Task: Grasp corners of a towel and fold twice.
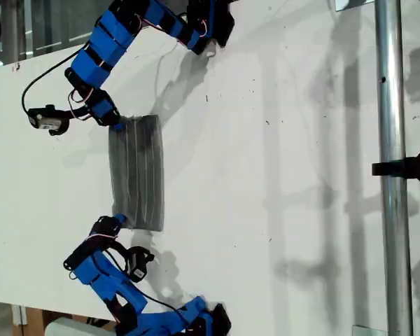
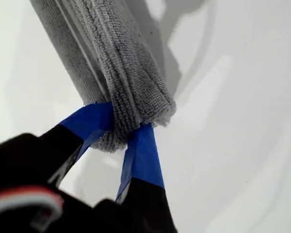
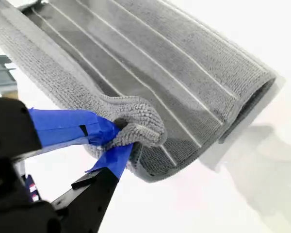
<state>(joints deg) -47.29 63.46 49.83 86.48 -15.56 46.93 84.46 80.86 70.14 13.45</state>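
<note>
The grey striped towel [image 1: 136, 173] lies folded into a narrow strip near the exterior view's left. A blue arm reaches each short end, one gripper [image 1: 116, 124] at the upper end and one gripper [image 1: 117, 222] at the lower end. The wrist views do not show which arm is which. My first gripper [image 2: 120, 127] is shut on a doubled corner [image 2: 136, 104] of the towel [image 2: 102, 43]. My second gripper [image 3: 119, 141] is shut on a bunched corner [image 3: 136, 121] of the towel [image 3: 150, 63], whose far side curls over in a fold.
The white table [image 1: 280, 175] stretches toward the exterior view's right. A metal pole [image 1: 392, 168] with a black clamp [image 1: 409, 168] stands at that side. A small black camera [image 1: 47, 120] on a cable hangs beside the upper arm.
</note>
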